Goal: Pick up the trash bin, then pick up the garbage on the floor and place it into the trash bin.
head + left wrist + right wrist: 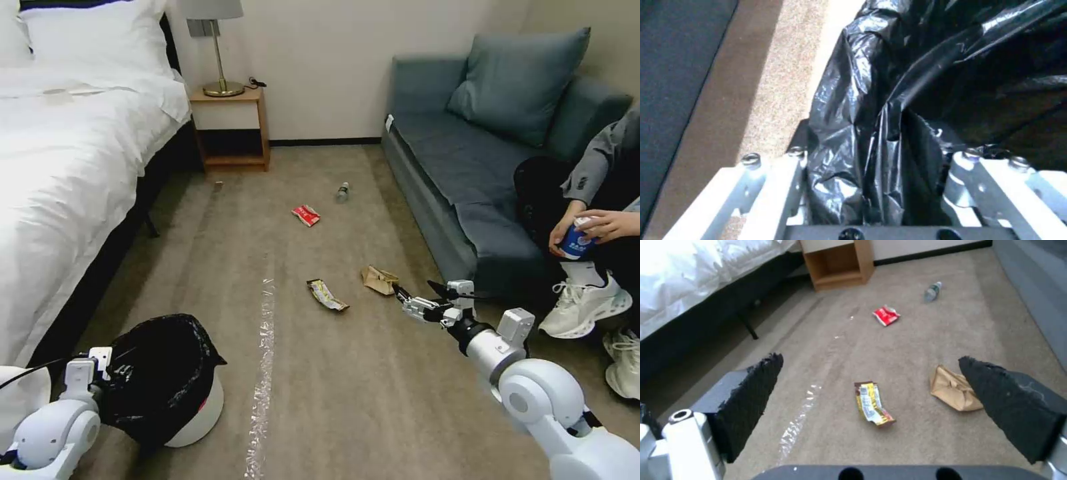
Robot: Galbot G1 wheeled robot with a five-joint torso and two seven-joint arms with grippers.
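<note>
A bedroom, hotel-like: white-sheeted bed (73, 167) at upper left, wooden nightstand (230, 130) with brass lamp (217, 47), grey-blue sofa (480, 153) at upper right, beige carpet (347, 373).

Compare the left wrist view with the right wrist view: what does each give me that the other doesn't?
Left wrist only: the left gripper closing on the trash bin, its fingers around the black bag at the rim.

Right wrist only: the right gripper open above the floor, with the yellow wrapper between its pads, the brown paper bag beside one pad, and farther off the red packet, the bottle, the bed and the nightstand.

Both: beige carpet.
</note>
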